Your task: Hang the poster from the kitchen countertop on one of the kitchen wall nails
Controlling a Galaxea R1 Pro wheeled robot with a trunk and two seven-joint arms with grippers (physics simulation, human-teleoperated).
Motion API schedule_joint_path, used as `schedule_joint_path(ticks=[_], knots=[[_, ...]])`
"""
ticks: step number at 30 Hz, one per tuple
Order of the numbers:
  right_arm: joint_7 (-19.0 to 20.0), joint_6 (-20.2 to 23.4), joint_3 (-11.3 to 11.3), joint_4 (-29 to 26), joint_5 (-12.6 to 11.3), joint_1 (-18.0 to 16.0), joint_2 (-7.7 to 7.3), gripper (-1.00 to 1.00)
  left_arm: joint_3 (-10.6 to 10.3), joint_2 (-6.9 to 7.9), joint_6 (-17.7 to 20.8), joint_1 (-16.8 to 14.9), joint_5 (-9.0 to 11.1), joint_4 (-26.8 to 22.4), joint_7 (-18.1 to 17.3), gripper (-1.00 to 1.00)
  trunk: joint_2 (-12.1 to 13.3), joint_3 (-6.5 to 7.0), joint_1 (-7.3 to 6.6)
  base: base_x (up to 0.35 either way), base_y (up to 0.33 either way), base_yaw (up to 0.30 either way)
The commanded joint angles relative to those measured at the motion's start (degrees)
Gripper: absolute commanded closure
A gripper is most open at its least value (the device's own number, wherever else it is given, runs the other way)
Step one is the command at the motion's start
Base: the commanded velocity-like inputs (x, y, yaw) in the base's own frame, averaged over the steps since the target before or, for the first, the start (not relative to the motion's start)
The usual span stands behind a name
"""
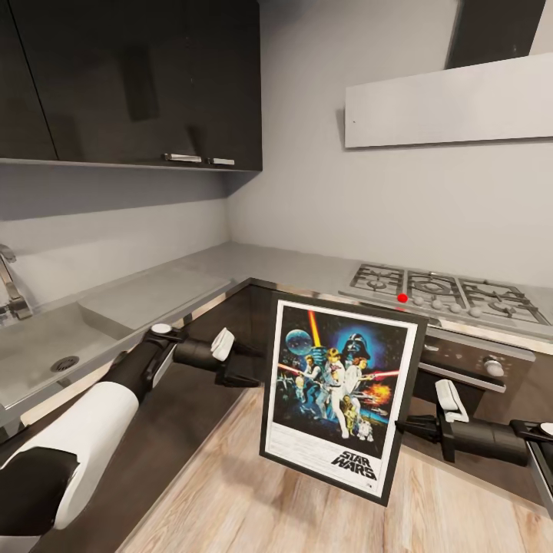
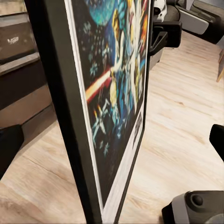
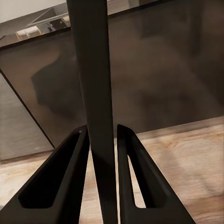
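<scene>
The poster [image 1: 338,395] hangs upright and slightly tilted above the wood floor, in front of the corner cabinets, with its Star Wars picture facing me. My right gripper [image 1: 405,427] is shut on its right edge. In the right wrist view both fingers [image 3: 70,177] clamp the black frame [image 3: 91,70]. My left gripper [image 1: 257,367] stands open just beside the poster's left edge, and in the left wrist view the picture [image 2: 116,93] looms close between the spread fingers. The grey kitchen countertop [image 1: 253,265] runs behind. The wall nail is out of view.
A gas hob [image 1: 438,292] with a small red dot [image 1: 402,297] at its front sits over the oven [image 1: 476,361]. The sink [image 1: 46,346] and tap [image 1: 11,292] lie left. Dark upper cabinets [image 1: 130,77] and a white hood [image 1: 453,104] hang on the grey wall.
</scene>
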Motion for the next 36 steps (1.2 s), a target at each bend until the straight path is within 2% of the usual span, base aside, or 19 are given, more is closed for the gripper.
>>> schedule_joint_path(ticks=[1,17,19,23,27,28,36], knots=[[0.4,0.7,-0.1,0.0,0.0,-0.1,0.00,1.00,-0.1,0.24,0.6,0.0,-0.2,-0.1,-0.2,-1.00,0.0,-0.07,0.00,0.000,0.000,0.000],[0.4,0.7,-0.5,-0.1,-0.5,-0.1,-0.07,1.00,0.0,2.09,0.6,0.0,-0.3,0.1,-0.2,-1.00,0.0,-0.07,0.00,0.000,0.000,0.000],[0.4,0.7,-0.5,-0.2,-1.4,-0.1,-0.13,1.00,0.0,2.12,0.6,0.0,-0.3,0.1,-0.2,-1.00,0.0,-0.07,0.00,0.000,0.000,0.000],[0.5,0.2,-0.6,-0.2,-5.7,0.0,-0.60,1.00,0.0,2.30,0.7,0.0,-0.4,0.3,-0.2,-1.00,0.0,-0.07,0.00,0.000,0.000,0.000],[0.5,-0.6,-0.8,-0.2,-7.2,0.0,-0.83,1.00,-0.1,2.35,0.7,0.0,-0.4,0.7,-0.2,-1.00,0.0,-0.07,0.00,0.000,0.000,0.000],[0.6,-0.8,-2.0,-0.2,-7.7,0.0,-1.16,1.00,-0.1,2.36,0.7,0.0,-0.4,0.8,-0.2,-1.00,0.0,-0.07,0.00,0.000,0.000,0.000],[0.6,-1.0,-5.3,-0.2,-7.9,0.0,-1.51,1.00,-0.1,2.35,0.7,0.1,-0.4,1.1,-0.2,-1.00,0.0,-0.07,0.00,0.000,0.000,0.000]])
